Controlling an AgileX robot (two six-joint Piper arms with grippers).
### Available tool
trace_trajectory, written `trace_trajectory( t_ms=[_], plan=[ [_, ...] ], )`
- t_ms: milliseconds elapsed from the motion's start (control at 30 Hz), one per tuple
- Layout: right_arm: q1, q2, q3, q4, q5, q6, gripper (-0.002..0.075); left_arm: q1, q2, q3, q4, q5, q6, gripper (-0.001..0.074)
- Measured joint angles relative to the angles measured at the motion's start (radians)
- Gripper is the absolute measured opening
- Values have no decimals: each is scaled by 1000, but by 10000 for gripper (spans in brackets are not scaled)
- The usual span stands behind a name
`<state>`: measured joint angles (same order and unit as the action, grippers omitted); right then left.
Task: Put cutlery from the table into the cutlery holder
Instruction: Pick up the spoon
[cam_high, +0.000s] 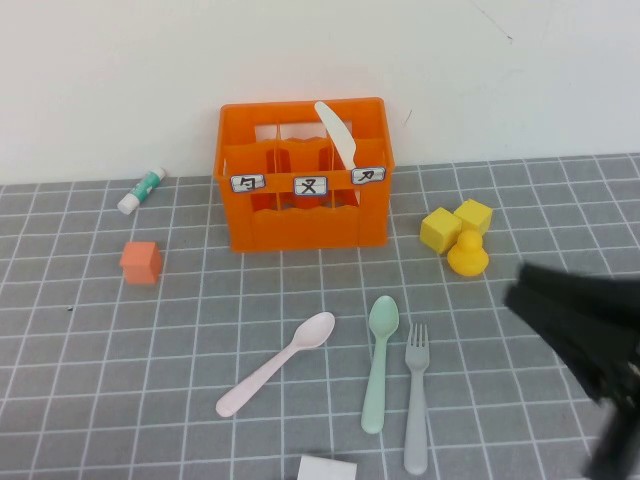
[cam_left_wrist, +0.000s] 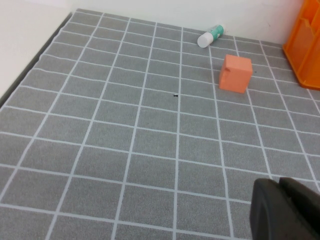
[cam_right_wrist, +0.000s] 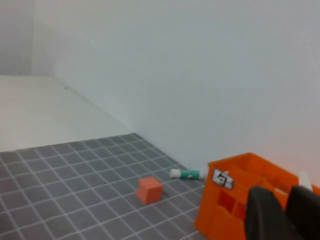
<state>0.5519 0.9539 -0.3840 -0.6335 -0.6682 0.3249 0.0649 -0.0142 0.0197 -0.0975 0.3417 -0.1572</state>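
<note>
The orange cutlery holder (cam_high: 300, 225) stands at the back middle of the grey grid table (cam_high: 120, 380). The cream-white knife (cam_high: 336, 135) stands tilted in its right compartment. The pale pink spoon (cam_high: 280, 362), mint green spoon (cam_high: 378, 360) and grey fork (cam_high: 416, 400) lie on the table in front of it. My right gripper (cam_high: 525, 295) is blurred at the right, off the table, empty, its fingers a little apart; its wrist view (cam_right_wrist: 284, 192) shows the holder (cam_right_wrist: 225, 200) beyond. My left gripper (cam_left_wrist: 277, 182) is shut and empty over bare table at the left, out of the high view.
A glue stick (cam_high: 140, 190) and a small orange cube (cam_high: 141, 261) lie left of the holder. Two yellow blocks (cam_high: 440, 229) and a yellow duck (cam_high: 467, 253) sit to its right. A white object (cam_high: 326, 468) pokes in at the front edge.
</note>
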Motion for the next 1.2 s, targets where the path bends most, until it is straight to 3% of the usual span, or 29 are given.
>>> trace_trajectory(
  t_ms=[267, 967, 1067, 1200],
  plan=[
    [0, -196, 132, -9, 21, -30, 100, 0, 0, 0, 0, 0, -3, -1],
    [0, -370, 153, -52, 284, -90, 99, 0, 0, 0, 0, 0, -3, -1],
    [0, -375, 154, 121, 377, -252, 95, 0, 0, 0, 0, 0, -3, -1],
    [-6, -412, 154, 596, 520, -727, 94, 0, 0, 0, 0, 0, -3, -1]
  ],
)
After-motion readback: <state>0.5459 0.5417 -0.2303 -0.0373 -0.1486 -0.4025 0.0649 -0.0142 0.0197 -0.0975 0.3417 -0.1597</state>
